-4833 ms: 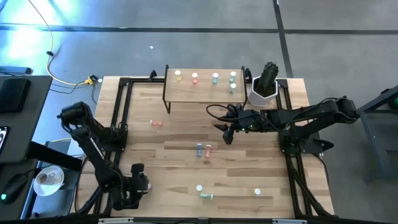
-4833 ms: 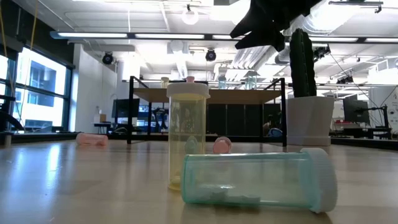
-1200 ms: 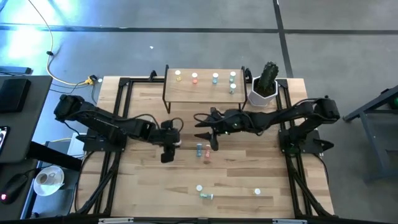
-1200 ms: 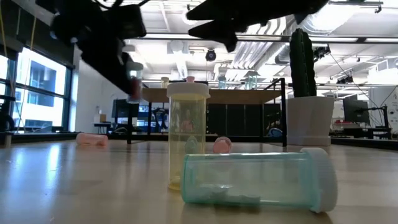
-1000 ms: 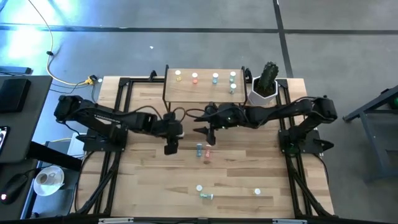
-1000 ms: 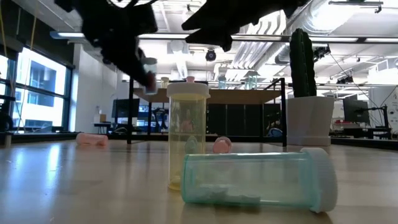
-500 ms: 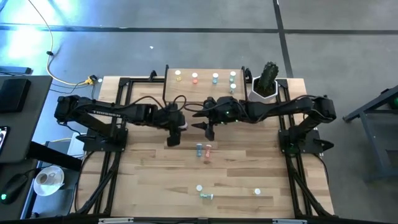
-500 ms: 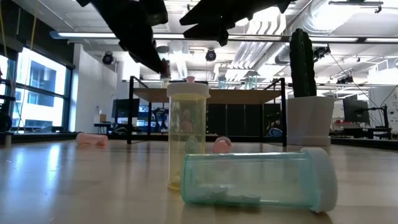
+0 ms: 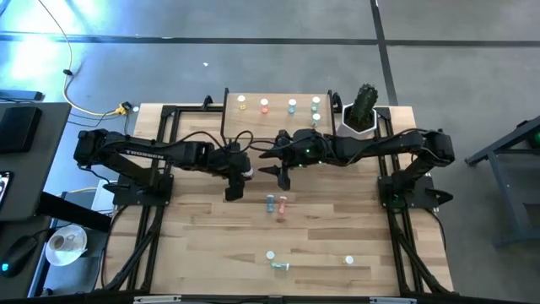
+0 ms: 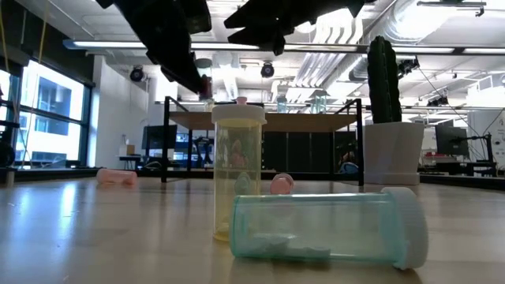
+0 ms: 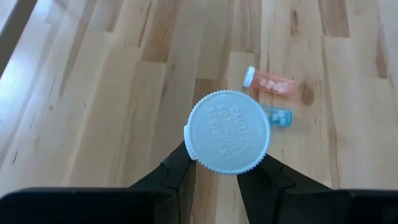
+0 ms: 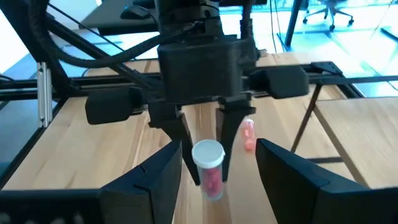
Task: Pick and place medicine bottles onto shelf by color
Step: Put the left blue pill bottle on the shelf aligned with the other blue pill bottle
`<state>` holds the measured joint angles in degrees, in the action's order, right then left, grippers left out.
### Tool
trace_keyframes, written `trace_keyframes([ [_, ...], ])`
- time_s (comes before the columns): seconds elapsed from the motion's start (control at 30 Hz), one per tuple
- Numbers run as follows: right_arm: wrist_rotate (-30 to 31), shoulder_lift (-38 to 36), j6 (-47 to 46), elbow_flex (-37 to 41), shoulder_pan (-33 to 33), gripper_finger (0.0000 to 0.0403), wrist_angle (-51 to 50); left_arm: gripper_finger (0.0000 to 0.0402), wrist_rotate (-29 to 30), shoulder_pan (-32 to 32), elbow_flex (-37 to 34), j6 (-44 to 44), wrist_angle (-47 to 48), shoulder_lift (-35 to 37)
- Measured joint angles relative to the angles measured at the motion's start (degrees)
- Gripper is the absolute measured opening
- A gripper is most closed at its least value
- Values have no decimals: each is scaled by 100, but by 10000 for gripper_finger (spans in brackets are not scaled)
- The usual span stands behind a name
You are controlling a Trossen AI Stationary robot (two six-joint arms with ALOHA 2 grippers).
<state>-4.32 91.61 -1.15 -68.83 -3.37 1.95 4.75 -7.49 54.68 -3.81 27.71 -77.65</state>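
I see the wooden table (image 9: pixel 194 228) from above, with both dark arms reaching toward its middle. At the far left of the tabletop, a pink bottle (image 10: pixel 117 177) lies on its side near the shelf's left legs.

My left gripper (image 9: pixel 239 171) hangs above the middle of the table, just in front of the shelf. Its two fingers (image 11: pixel 180 177) are pinched on a pink-bodied bottle with a white cap (image 12: pixel 209 163), held upright in the air; the left wrist view looks straight down on that round cap (image 11: pixel 228 132).

Just to the right, my right gripper (image 9: pixel 278 165) hovers facing the left one, nearly meeting it. Its fingers (image 12: pixel 146 180) are about half open with nothing between them, and the held bottle sits just ahead of them.

Below the two grippers, near the table's centre, a blue bottle (image 9: pixel 270 203) and a pink one (image 9: pixel 282 205) lie on the wood side by side.

Toward the near edge, a yellow bottle (image 10: pixel 237 172) stands upright, a green bottle (image 10: pixel 331 227) lies on its side touching or just beside it, and one more white-capped bottle (image 9: pixel 349 260) stands farther right.

At the far edge, the shelf (image 9: pixel 278 120) carries a row of upright bottles (image 9: pixel 278 105) on its top board. A white pot with a cactus (image 9: pixel 359 116) stands just right of the shelf.
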Motion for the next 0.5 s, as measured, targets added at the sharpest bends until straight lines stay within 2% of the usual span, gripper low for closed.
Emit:
trace_keyframes([
  [0.23,24,112,13,-491,-82,197,-627,94,25,0,0,9,129,0],
  [0.5,-50,758,258,-1107,-17,197,-1237,94,41,-11,0,54,227,-2],
])
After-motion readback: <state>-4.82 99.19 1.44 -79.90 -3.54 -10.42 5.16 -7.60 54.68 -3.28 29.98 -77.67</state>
